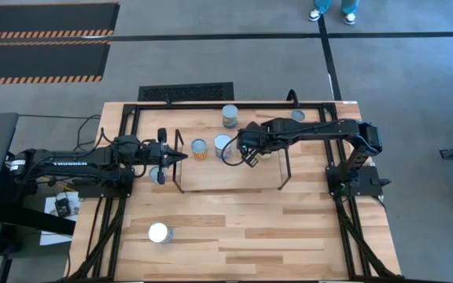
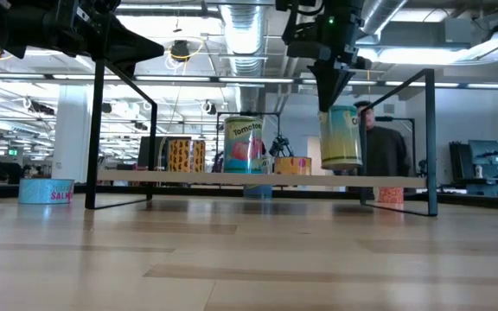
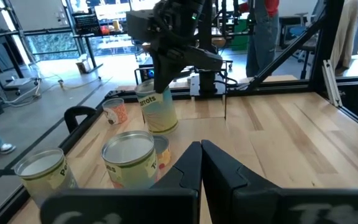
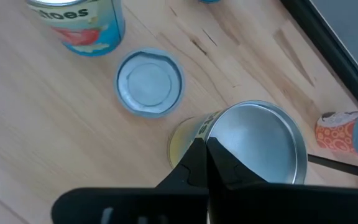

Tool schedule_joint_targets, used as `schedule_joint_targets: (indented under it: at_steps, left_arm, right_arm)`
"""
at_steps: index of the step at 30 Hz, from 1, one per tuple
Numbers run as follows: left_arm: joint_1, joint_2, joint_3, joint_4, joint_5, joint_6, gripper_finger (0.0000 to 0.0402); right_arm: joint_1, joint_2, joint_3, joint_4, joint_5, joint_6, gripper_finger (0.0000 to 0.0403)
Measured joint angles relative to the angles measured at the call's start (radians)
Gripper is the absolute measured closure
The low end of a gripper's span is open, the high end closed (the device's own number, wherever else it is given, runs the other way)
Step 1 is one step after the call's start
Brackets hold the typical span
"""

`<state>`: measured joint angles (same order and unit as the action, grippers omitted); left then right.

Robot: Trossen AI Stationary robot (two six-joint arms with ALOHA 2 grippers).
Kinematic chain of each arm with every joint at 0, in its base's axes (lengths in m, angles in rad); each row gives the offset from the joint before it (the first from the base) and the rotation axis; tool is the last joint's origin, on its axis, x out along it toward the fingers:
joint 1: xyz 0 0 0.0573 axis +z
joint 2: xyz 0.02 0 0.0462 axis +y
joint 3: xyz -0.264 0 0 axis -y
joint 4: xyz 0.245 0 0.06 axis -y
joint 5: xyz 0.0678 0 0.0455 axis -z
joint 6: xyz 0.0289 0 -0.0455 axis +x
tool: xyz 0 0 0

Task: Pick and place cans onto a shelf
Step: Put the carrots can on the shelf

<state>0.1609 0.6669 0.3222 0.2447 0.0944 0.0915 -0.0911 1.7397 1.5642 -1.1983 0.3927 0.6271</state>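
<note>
My right gripper is shut on a yellow-green can over the right part of the light-wood shelf. The can's bottom is at or just above the board. A Tomatoes can, an orange patterned can and a low blue-rimmed tin stand on the shelf. My left gripper is shut and empty, raised at the shelf's left end. It also shows in the left wrist view. My right gripper pinches the yellow-green can's top rim between its two fingers, at one edge of the silvery lid. The fingers come from above, pointing down. The can hangs below them, slightly tilted. I cannot tell whether its bottom touches the shelf.
More cans stand on the table: one at the far edge, one at the far right, one near the front left and one under my left arm. Black wire uprights frame both shelf ends. A person stands beyond the table.
</note>
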Motion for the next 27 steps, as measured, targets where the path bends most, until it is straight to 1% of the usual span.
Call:
schedule_joint_targets:
  at_steps: [19, 24, 27]
  left_arm:
    - [0.0, 0.0, 0.0, 0.0, 0.001, -0.006, 0.0401]
    - [0.0, 0.0, 0.0, 0.0, 0.001, -0.007, 0.0402]
    - [0.0, 0.0, 0.0, 0.0, 0.001, -0.007, 0.0401]
  right_arm:
    - [-0.037, 0.0, 0.0, 0.003, -0.001, 0.021, 0.0398]
    - [-0.037, -0.001, -0.058, 0.048, -0.019, 0.037, 0.0398]
    - [-0.036, -0.001, -0.065, 0.06, -0.018, 0.038, 0.0398]
